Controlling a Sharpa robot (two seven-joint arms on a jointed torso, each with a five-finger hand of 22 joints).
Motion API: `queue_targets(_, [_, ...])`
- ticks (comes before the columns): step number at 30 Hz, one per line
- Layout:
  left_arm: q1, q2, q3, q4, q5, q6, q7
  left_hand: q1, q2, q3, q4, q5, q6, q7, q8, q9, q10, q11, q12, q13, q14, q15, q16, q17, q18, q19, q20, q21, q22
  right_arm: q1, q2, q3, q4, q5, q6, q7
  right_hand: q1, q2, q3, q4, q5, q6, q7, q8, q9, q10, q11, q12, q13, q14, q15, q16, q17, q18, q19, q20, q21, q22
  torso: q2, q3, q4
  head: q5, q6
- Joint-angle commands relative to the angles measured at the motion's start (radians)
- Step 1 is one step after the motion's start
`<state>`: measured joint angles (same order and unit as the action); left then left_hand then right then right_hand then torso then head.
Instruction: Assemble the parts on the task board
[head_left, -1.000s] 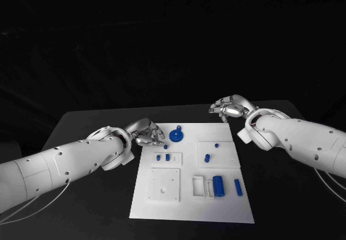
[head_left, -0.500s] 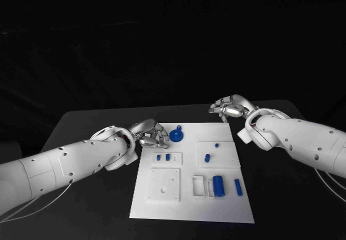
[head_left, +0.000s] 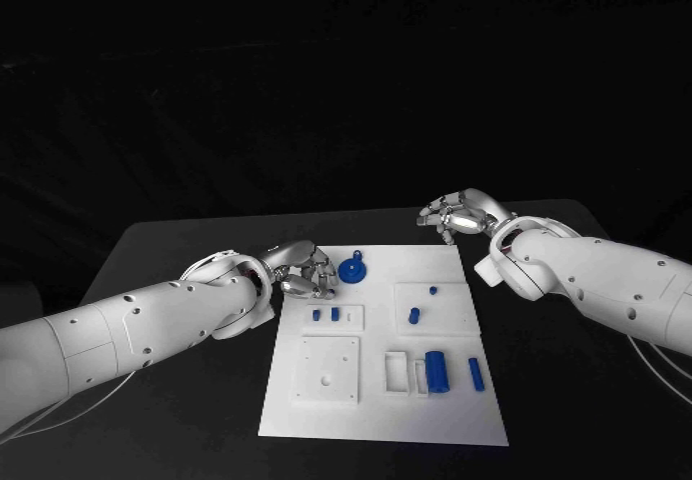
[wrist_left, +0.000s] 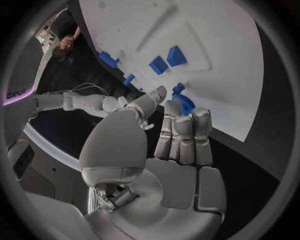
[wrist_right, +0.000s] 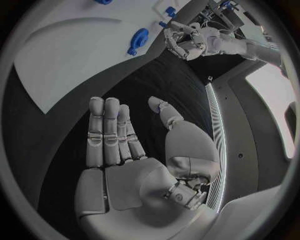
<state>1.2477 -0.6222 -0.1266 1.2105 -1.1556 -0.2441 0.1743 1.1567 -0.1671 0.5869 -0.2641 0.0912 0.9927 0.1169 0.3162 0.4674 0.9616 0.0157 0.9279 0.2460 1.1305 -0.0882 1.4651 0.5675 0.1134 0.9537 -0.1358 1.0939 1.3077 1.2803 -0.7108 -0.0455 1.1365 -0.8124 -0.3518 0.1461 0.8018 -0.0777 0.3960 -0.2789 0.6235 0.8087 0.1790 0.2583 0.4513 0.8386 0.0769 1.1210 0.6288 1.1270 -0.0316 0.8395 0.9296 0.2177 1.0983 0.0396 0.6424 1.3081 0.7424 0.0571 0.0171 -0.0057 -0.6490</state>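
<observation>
Board lies mid-table, small blue parts scattered over it; the round disc with a tab sits near the far left corner; left hand hovers just beside it, fingers apart and lightly curled, holding nothing; right hand waits beyond the far right corner, spread and empty. The disc looks like light, rigid, smooth plastic, likely to skid; pinching across its rim or tab seems safest.

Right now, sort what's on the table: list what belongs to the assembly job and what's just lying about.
Belongs to the job:
task board
round blue part near the left hand
blue cylinder
blue bar
small blue pieces

Just there:
black table
right hand, empty, off the board
</observation>
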Motion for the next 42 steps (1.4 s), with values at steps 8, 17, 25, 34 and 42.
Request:
queue_targets(8, [-0.001,0.011,0.0,-0.007,-0.039,0.038,-0.021,-0.002,0.019,0.002,-0.003,-0.008,0.006,-0.008,0.01,0.001,0.01,-0.009,0.037,0.018,-0.001,-0.015,0.014,0.006,0.003,0.001,-0.053,0.005,0.006,0.0,0.002,0.001,-0.002,0.002,0.002,0.01,-0.009,0.002,0.004,0.0,0.004,0.0,0.006,0.006,-0.001,-0.007,-0.002,0.005,-0.002,-0.007,0.001,0.003,-0.001,0.044,0.007,-0.003,-0.005,0.003,0.0,-0.0001,0.0,-0.002,-0.002])
queue_targets(17, [-0.002,0.019,0.0,-0.025,-0.045,0.035,-0.029,-0.003,0.032,0.003,0.002,-0.009,0.003,-0.014,0.015,-0.004,0.004,-0.019,0.116,0.065,-0.002,-0.025,0.024,0.008,-0.001,0.004,-0.062,0.009,0.007,0.0,0.003,0.001,-0.001,0.002,0.002,0.01,-0.009,0.003,0.004,0.001,0.004,0.0,0.005,0.006,-0.001,-0.007,-0.002,0.005,-0.002,-0.007,0.001,0.003,-0.001,0.044,0.007,-0.003,-0.005,0.003,-0.001,0.0003,0.0006,-0.003,-0.001])
queue_targets(25, [-0.002,0.021,0.0,-0.033,-0.043,0.046,-0.033,-0.009,0.043,0.009,0.01,-0.008,0.004,-0.012,0.018,-0.006,-0.023,-0.015,0.101,0.062,-0.001,-0.021,0.026,0.008,-0.003,0.004,-0.065,0.01,0.007,0.0,0.003,0.001,-0.001,0.002,0.002,0.01,-0.009,0.003,0.004,0.001,0.004,0.0,0.006,0.006,-0.002,-0.007,-0.002,0.005,-0.002,-0.007,0.001,0.003,-0.001,0.044,0.007,-0.003,-0.005,0.003,0.0,0.0006,0.0003,-0.003,-0.002])
queue_targets(34, [-0.002,0.02,0.0,-0.036,-0.036,0.056,-0.037,-0.01,0.047,0.013,0.013,-0.013,0.003,-0.009,0.021,-0.008,-0.023,-0.011,0.066,0.047,0.008,-0.018,0.031,0.008,-0.002,0.005,-0.066,0.014,0.009,0.0,0.001,0.001,0.0,0.002,0.002,0.009,-0.01,0.003,0.004,0.001,0.004,0.0,0.006,0.006,-0.002,-0.007,-0.002,0.005,-0.003,-0.007,0.001,0.004,-0.001,0.044,0.007,-0.003,-0.006,0.004,0.0,0.0005,0.0004,-0.003,-0.003])
queue_targets(42, [-0.002,0.02,0.0,-0.039,-0.036,0.062,-0.04,-0.01,0.05,0.014,0.014,-0.014,0.011,-0.012,0.027,-0.007,-0.007,-0.013,0.054,0.042,0.009,-0.02,0.031,0.007,-0.002,0.005,-0.066,0.015,0.009,0.0,0.001,0.001,0.001,0.002,0.002,0.01,-0.01,0.003,0.004,0.001,0.005,0.0,0.006,0.007,-0.002,-0.007,-0.002,0.006,-0.003,-0.007,0.001,0.004,-0.001,0.044,0.007,-0.003,-0.006,0.004,-0.001,0.0006,0.0004,-0.003,-0.005])
